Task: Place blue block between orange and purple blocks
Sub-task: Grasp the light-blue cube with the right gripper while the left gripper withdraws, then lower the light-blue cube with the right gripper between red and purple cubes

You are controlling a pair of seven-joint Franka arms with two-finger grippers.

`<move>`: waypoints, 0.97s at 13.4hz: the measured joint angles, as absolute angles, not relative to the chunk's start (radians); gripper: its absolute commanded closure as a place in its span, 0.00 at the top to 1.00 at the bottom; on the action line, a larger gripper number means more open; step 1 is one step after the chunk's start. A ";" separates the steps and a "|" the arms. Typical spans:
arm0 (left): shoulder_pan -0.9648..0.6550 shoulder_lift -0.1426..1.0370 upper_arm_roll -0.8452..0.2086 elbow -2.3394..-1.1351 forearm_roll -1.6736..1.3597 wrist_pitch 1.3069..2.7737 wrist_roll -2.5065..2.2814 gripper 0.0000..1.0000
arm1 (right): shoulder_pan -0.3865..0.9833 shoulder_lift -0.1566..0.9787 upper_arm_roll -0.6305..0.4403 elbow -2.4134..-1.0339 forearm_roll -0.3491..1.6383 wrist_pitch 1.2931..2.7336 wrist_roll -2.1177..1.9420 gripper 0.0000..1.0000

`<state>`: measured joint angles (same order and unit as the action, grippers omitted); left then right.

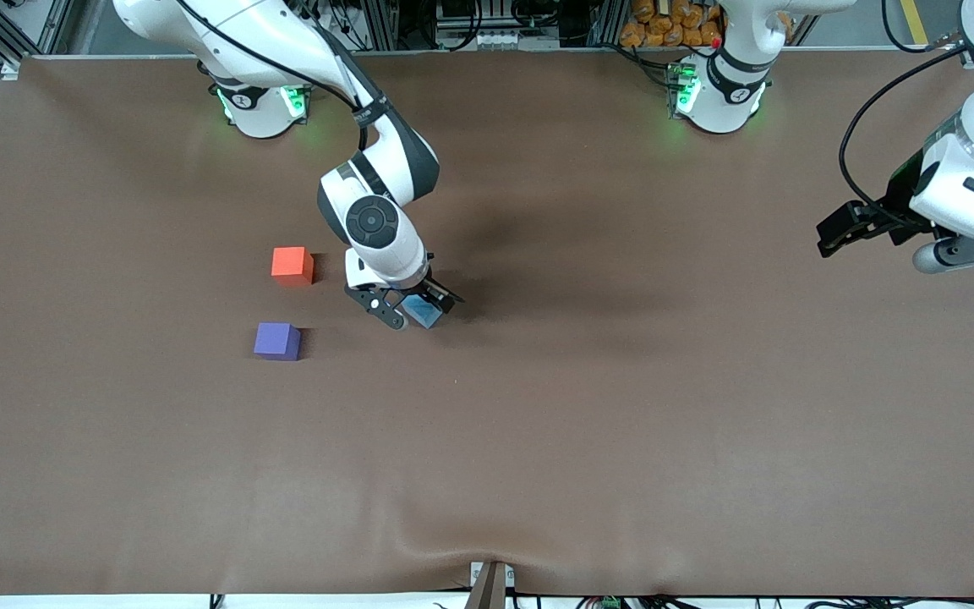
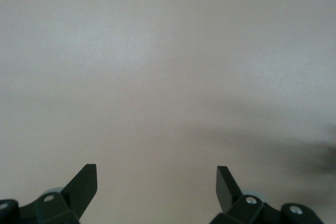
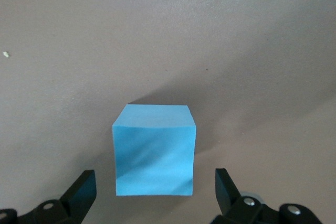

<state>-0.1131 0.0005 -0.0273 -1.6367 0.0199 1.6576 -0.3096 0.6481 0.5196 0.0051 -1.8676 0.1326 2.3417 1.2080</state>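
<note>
Brown table (image 1: 622, 381): blue block (image 3: 154, 150) on it, below spread fingers of right tool (image 3: 155, 192), untouched; left tool (image 2: 156, 195) open.

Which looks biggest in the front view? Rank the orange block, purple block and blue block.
1. Orange block and purple block: alike, no ranking.
2. Blue block: looks smallest, but the open right gripper hides part, so unsure.
</note>
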 measured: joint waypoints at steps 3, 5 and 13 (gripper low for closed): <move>-0.113 -0.001 -0.031 -1.649 0.020 1.662 -0.310 1.00 | 0.650 0.541 0.006 -1.867 0.132 2.350 1.208 0.69; -0.114 -0.001 -0.033 -1.655 0.020 1.666 -0.310 1.00 | 0.648 0.544 0.004 -1.866 0.131 2.352 1.206 0.49; -0.115 -0.001 -0.039 -1.664 0.020 1.666 -0.310 1.00 | 0.617 0.549 -0.015 -1.682 0.127 2.062 1.073 0.15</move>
<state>-0.1149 -0.0010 -0.0393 -1.6640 0.0199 1.6660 -0.3095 0.6165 0.5494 -0.0153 -1.6823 0.1273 2.0617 1.0730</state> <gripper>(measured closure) 0.000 0.471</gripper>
